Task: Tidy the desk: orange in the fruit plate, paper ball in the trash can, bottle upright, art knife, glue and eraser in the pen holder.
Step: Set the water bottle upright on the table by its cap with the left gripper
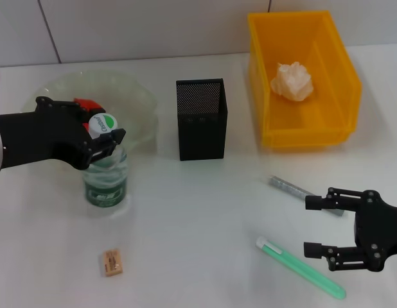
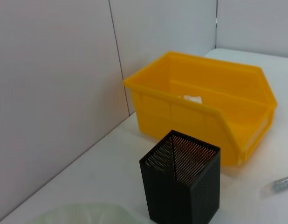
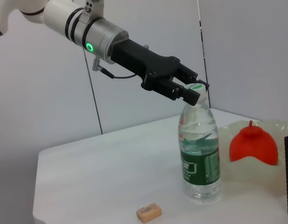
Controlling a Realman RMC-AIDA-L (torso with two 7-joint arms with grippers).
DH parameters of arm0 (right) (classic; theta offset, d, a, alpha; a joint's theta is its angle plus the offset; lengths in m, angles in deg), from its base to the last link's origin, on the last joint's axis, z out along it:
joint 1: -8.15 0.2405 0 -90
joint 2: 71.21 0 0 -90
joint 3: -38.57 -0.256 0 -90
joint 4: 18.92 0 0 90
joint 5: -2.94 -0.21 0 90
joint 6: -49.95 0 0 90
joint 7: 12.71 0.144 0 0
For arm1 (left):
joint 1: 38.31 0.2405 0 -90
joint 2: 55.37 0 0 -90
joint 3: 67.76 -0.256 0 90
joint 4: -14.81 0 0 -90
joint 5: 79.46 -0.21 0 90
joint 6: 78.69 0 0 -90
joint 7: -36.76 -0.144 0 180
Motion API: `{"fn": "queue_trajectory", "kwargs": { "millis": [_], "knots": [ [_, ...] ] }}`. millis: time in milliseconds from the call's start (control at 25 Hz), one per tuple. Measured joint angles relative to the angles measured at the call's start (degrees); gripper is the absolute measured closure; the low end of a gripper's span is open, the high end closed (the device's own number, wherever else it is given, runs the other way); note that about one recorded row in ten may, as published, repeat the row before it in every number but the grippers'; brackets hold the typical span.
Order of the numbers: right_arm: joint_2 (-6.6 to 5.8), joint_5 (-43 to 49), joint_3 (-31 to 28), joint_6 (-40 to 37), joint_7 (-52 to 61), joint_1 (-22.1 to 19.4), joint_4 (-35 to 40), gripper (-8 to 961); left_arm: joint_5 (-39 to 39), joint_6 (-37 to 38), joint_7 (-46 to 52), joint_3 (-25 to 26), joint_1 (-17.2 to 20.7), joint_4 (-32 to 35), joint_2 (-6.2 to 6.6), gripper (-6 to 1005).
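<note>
Bottle (image 1: 105,176) upright, left-centre of head view, just before fruit plate (image 1: 131,90). Left gripper (image 1: 107,136) pinching cap-neck. Best to release straight, lift clear without nudging. Right gripper (image 1: 314,226) spread wide, lower right, between two pen-shaped tools.

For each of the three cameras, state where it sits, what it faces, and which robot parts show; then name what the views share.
Head view: up on the robot's head, looking forward and down at the desk; left gripper at the bottle neck, right gripper open near the green pen.
Left wrist view: on the left arm, facing the pen holder and trash can; no robot parts show.
Right wrist view: on the right arm, low, facing across the desk at the bottle, eraser and orange; the left arm shows.
Shared: head and right wrist both show bottle, eraser, orange.
</note>
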Motion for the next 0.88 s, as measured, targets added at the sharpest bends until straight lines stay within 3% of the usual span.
{"fn": "queue_trajectory", "kwargs": {
  "millis": [880],
  "knots": [
    [-0.06,0.7,-0.43,-0.01,0.0,0.85,0.02,155,1.8,0.47,-0.17,1.4,1.01,-0.17,0.09,477]
  ]
}}
